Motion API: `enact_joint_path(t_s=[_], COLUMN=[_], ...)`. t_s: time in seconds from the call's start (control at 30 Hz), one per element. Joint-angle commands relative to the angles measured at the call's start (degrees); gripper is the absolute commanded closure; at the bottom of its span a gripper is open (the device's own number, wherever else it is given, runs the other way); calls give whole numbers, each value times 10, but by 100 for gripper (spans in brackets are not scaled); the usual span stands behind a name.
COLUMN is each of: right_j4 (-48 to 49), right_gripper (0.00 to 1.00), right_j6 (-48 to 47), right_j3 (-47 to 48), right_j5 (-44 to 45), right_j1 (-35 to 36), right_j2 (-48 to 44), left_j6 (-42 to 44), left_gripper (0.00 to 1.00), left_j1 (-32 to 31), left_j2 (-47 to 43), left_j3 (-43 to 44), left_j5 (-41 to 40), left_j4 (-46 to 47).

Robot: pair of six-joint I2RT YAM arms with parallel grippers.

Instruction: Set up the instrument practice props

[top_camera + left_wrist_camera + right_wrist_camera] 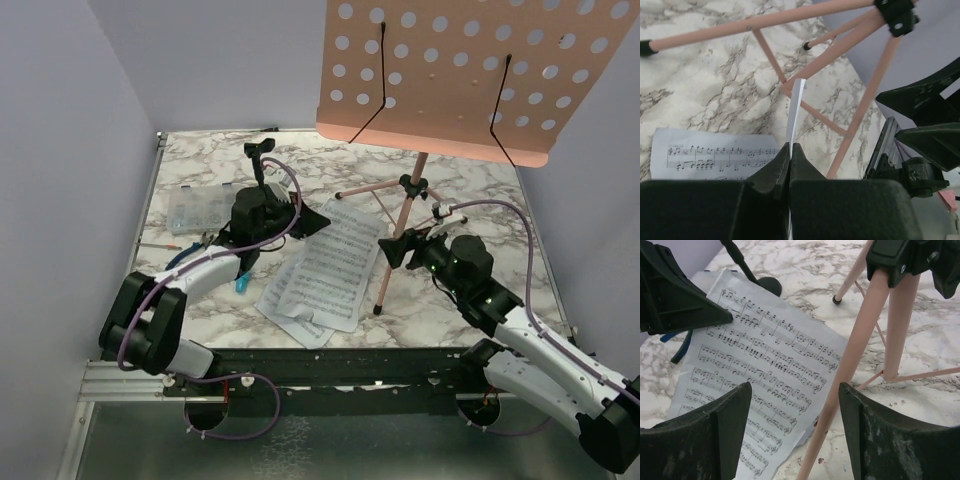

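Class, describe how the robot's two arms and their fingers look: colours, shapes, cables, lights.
Both arms, left arm and right arm, have white shells with chunky black joints. A thin purple cable loops along each. Small green lights glow on the right arm. The fingers are black, wedge-shaped and scuffed.

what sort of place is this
Probably a robot lab test cell, not a music room: plain grey walls enclose a marble-patterned tabletop, with a left arm and right arm bolted at its near edge.
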Motion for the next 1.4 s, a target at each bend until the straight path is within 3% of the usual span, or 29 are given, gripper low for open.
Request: enact_joint_path(t_s=[0.0, 0.37, 0.63, 1.03, 1.37], right_j4=[10, 36, 76, 71, 153], right_gripper=[26, 19, 12, 11, 12], right_j6=[13, 26, 50, 37, 45], right_j3=[-3, 2, 4, 26, 5], right_j5=[-46, -99, -122, -134, -156], right_j1=[4, 4, 4, 4, 4], right_j2=[-34, -55, -70, -52, -20], left_j6=[35, 26, 49, 81, 60], left_gripper=[100, 100, 100, 100, 100], left_j1=[0, 0, 0, 0, 0], left_j2=[-72, -222, -310, -329, -335], left_j3=[9, 50, 40, 32, 38], left_j5=[-2, 69, 35, 21, 27], left_j4=[-37, -57, -61, -75, -58])
